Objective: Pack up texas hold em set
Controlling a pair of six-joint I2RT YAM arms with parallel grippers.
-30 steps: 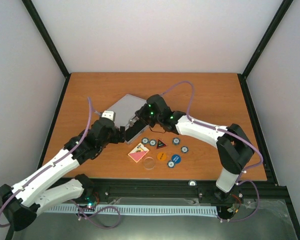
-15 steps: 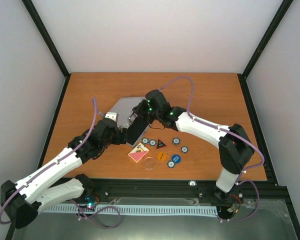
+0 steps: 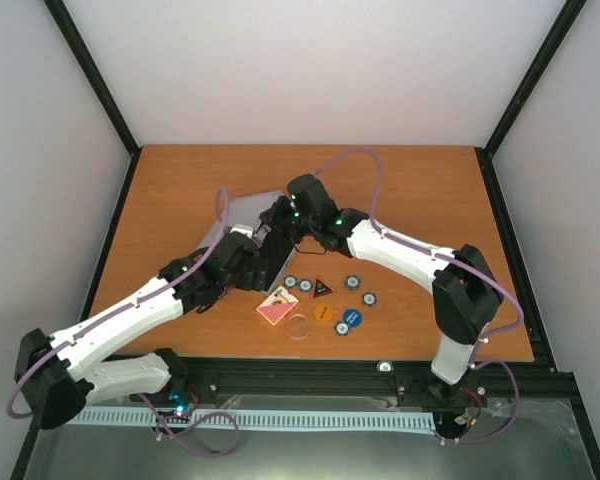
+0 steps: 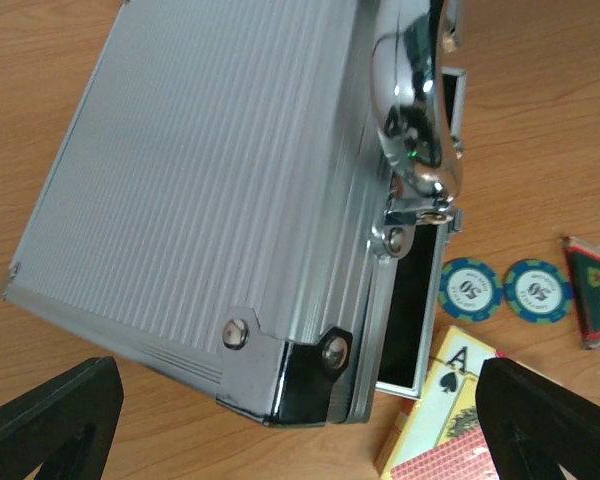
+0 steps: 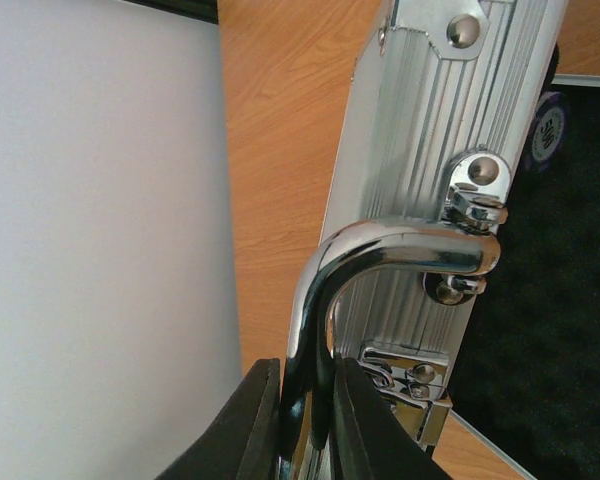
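Levering the aluminium case (image 4: 210, 180) open by its handle (image 5: 400, 245).
The right gripper (image 5: 305, 415) is clamped on that handle; the left gripper (image 4: 300, 425) hovers wide open, probably to brace the case.

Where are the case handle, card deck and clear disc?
case handle (image 5: 400, 245): right wrist view, chrome bend
card deck (image 3: 277, 306): top external view, top face
clear disc (image 3: 299, 327): top external view, its centre
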